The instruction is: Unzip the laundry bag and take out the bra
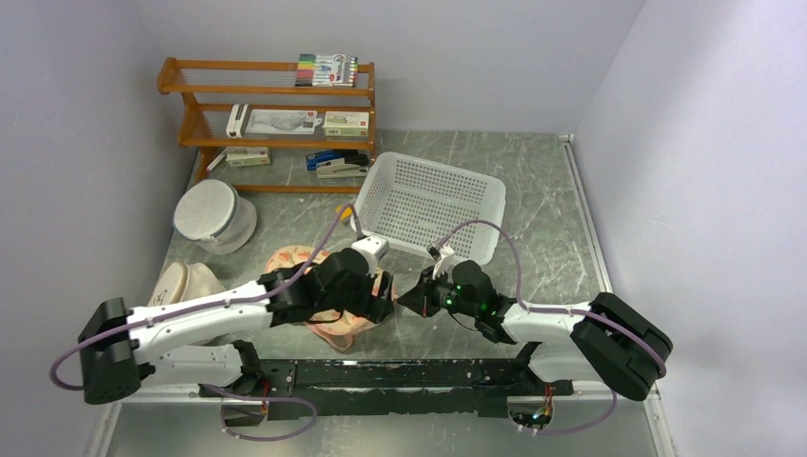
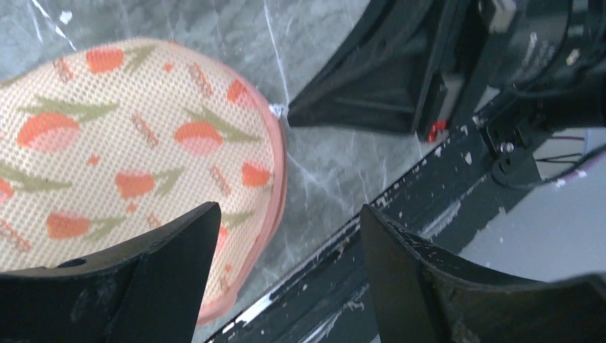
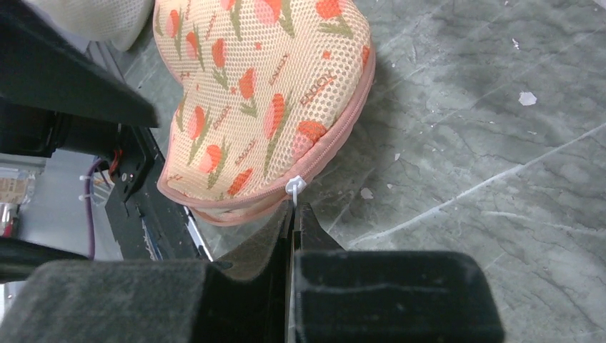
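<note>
The laundry bag [image 1: 290,259] is a floral, pink-edged case lying near the table's front edge, mostly under my left arm. My left gripper [image 1: 383,297] is open above the bag's right lobe. In the left wrist view its jaws [image 2: 289,211] straddle the pink edging of the bag [image 2: 128,136], one finger over the fabric, one over the rail. My right gripper [image 1: 407,300] is shut on the white zip pull [image 3: 295,187] at the bag's [image 3: 264,93] edge, its tips [image 3: 294,209] right against the zip. The bra is hidden.
A white perforated basket [image 1: 433,205] stands behind the grippers. A wooden shelf [image 1: 276,124] is at the back left, a white mesh cylinder [image 1: 214,214] and a cream dome [image 1: 186,284] at the left. A black rail [image 1: 400,376] runs along the front edge.
</note>
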Robot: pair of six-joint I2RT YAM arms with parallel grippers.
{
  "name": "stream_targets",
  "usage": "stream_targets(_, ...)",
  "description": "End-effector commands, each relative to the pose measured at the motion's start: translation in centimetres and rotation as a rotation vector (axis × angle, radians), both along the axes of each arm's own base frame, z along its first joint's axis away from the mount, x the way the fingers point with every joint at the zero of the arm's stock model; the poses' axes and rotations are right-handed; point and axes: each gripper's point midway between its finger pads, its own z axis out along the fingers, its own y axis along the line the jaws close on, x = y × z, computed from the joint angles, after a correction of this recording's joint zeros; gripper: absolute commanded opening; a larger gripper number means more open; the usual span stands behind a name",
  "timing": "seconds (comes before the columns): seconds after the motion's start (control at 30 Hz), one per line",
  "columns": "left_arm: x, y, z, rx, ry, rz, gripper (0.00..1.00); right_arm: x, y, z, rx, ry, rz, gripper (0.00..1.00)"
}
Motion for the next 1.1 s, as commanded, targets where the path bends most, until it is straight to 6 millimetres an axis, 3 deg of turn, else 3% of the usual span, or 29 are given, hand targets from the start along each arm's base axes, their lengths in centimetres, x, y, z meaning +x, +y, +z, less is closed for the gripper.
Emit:
stream_targets(0.0,2.3,-1.2,-0.9,0.066,-0.052,0.036,0.81,0.0,0.7,1.8,0.065,-0.043,0.018,0.0)
stream_targets(0.17,3.4,-1.3,-2.7,0.158,-0.069,0.047,0.74,-0.2,0.8,2.1,0.076,-0.042,0.03,0.0)
stream_targets(0.37,3.0,-2.5,-4.8,0.156,-0.031,0.015,0.65,-0.7,0.7,1.8,0.09,-0.028,0.033,0.0)
stream_targets(0.53,3.1,-2.1,-6.4,0.206,-0.015,0.024,0.51,-0.7,0.8,1.6,0.084,-0.024,0.037,0.0)
stream_targets(0.63,3.0,-1.3,-6.9,0.242,-0.018,0.029,0.32,-0.4,0.7,1.5,0.075,-0.031,0.026,0.0)
stream_targets(0.83,2.1,0.4,-6.4,0.262,-0.01,0.014,0.07,0.5,0.0,0.6,0.018,-0.053,-0.022,0.0)
stream_targets(1.07,-0.7,1.4,-5.4,0.164,0.029,-0.075,0.07,2.9,0.8,0.5,-0.011,-0.088,-0.078,0.0)
